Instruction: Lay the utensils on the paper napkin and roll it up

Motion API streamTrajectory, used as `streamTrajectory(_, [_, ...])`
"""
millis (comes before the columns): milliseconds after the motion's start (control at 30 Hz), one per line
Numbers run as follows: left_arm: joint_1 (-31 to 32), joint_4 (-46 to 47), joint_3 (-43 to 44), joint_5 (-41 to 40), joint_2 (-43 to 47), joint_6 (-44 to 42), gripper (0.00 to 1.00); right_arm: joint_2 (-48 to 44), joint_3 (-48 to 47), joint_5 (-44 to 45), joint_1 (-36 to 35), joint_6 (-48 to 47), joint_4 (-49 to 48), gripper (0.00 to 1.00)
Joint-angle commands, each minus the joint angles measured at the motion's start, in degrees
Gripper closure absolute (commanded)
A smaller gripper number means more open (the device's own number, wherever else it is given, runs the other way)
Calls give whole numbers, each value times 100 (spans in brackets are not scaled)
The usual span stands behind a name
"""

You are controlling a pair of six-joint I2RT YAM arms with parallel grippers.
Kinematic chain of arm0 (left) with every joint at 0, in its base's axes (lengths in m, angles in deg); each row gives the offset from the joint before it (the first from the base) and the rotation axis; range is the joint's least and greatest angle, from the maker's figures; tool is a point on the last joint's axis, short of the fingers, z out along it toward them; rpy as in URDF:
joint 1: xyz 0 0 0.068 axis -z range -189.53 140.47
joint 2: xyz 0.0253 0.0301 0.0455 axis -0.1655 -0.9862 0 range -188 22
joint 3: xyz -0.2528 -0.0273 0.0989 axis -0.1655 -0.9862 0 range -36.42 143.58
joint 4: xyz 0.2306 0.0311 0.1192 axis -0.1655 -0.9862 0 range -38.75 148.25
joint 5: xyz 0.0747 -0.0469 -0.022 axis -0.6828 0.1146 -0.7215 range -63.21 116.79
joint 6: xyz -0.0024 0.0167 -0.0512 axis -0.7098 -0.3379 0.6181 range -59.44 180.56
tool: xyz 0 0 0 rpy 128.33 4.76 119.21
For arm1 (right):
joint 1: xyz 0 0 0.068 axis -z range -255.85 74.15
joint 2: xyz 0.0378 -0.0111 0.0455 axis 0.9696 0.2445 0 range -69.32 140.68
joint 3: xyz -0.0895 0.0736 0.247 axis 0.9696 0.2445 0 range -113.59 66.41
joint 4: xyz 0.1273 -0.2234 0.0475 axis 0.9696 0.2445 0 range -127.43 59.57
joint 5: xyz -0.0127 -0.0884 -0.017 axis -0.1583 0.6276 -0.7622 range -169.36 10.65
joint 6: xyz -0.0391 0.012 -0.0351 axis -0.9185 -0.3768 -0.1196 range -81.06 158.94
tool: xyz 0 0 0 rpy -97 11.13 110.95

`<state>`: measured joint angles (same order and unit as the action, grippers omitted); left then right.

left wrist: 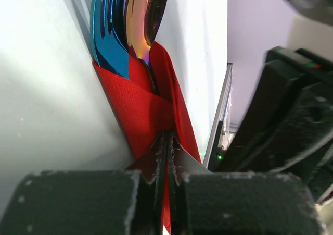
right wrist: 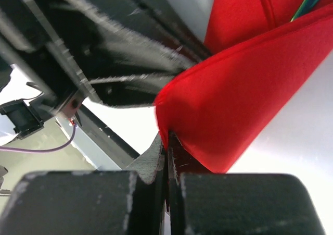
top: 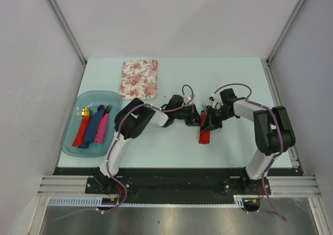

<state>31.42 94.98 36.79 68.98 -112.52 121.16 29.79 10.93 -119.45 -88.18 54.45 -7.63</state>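
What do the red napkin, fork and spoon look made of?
The napkin looks like embossed paper, matte red: fine dot texture, soft folds. The fork is probably metal with a glossy blue coating: mirror-like highlights. The spoon is probably metal too, polished red-gold finish; coated plastic can't be ruled out.

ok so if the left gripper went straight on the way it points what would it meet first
The left gripper is shut on the folded red paper napkin, so it would push into that first. Just beyond lies the right gripper, though depth is unclear.
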Motion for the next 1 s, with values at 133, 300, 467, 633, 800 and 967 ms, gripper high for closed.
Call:
streamTrajectory(133, [-61,-166,106,-168,-92,-101,98,346,161,-165,-172,172,-694,100])
streamTrajectory(300, [-104,-254,158,-106,48,-92,96,442,328,-139,-216,172,-800,100])
streamTrajectory(467, [-166,-447,194,-89,373,-162,93,539,433,-77,-129,172,-792,100])
streamTrajectory(633, [-289,-904,115,-124,821,-434,85,609,468,-68,-67,146,-774,100])
streamTrajectory(800, [-473,-1614,10,-203,1287,-882,74,601,477,-121,-93,137,-827,100])
streamTrajectory(967, [-491,-1898,-166,-63,1384,-1226,63,566,460,-218,-102,93,-801,98])
